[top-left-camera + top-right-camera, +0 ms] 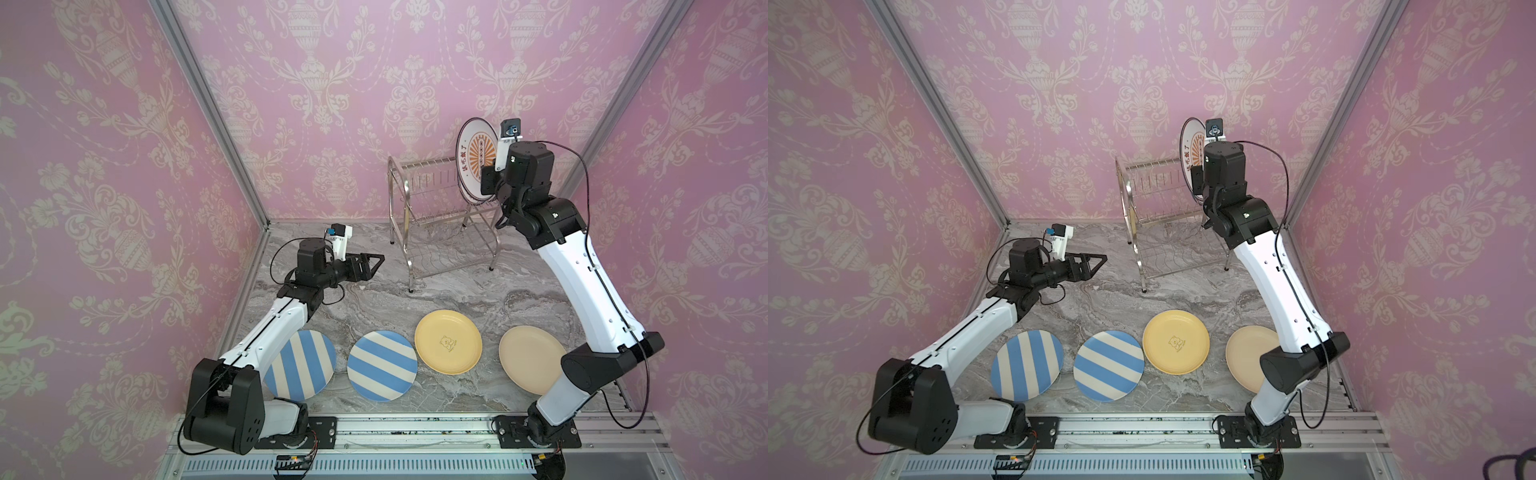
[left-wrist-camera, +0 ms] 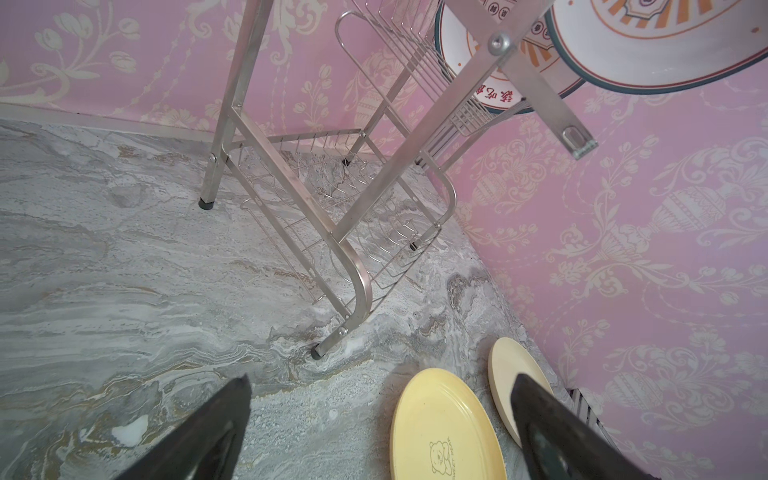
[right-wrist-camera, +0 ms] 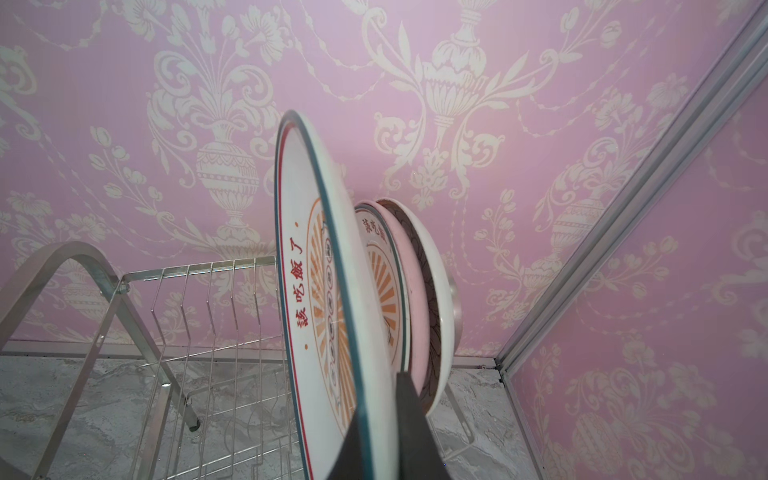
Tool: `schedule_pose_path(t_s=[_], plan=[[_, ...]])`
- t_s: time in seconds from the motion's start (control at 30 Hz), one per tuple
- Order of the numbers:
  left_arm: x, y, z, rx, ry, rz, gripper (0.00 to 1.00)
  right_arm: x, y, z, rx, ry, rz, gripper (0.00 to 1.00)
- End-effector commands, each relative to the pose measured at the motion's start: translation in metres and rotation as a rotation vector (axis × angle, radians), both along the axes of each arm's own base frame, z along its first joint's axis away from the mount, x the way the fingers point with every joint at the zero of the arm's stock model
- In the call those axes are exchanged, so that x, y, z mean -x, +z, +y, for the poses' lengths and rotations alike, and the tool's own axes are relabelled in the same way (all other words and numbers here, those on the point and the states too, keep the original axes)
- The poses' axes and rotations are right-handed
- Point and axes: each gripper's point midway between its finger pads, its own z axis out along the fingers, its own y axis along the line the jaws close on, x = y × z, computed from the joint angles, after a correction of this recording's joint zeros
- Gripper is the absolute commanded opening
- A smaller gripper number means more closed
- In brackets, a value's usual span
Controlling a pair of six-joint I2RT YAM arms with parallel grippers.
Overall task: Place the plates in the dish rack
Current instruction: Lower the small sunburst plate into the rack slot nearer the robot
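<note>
Right gripper (image 3: 382,419) clamps the sunburst plate (image 3: 299,291) edge-on over the dish rack (image 1: 422,162) at one o'clock; lower straight into the slot beside racked plates (image 3: 417,291). Left gripper (image 1: 374,262) gapes, empty.

Left arm (image 1: 270,332) and right arm (image 1: 590,286) are each showing white link shells between bulky black joint housings. Small dark screws are dotting the white shells. Round holes are marking the left shoulder housing (image 1: 245,428). A black right cable (image 1: 588,199) is looping outside its arm, and a thinner left cable (image 1: 272,266) is arcing by the wrist. Each wrist is carrying a white camera mount (image 1: 341,245) with a blue-faced module. Left gripper (image 1: 380,259) is presenting black triangular fingers. Black base plates (image 1: 322,432) are sitting on a grey rail (image 1: 415,424).
</note>
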Motion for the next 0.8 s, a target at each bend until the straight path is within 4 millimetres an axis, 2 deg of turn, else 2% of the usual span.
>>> schedule_pose_path(t_s=[0.0,0.2,0.53,0.77], plan=[[0.003,0.006,0.001,-0.032,-0.005,-0.007,0.99,-0.007,0.019,0.007,-0.033,0.032,-0.057,0.00],[0.003,0.002,0.003,-0.049,0.002,-0.008,0.99,-0.028,0.004,0.007,-0.054,0.034,-0.028,0.00],[0.002,-0.003,0.003,-0.062,0.000,-0.002,0.99,-0.042,0.000,-0.004,-0.044,-0.006,-0.039,0.00],[0.004,-0.003,0.003,-0.075,-0.006,-0.003,0.99,-0.053,-0.005,-0.005,-0.017,-0.032,-0.049,0.00]])
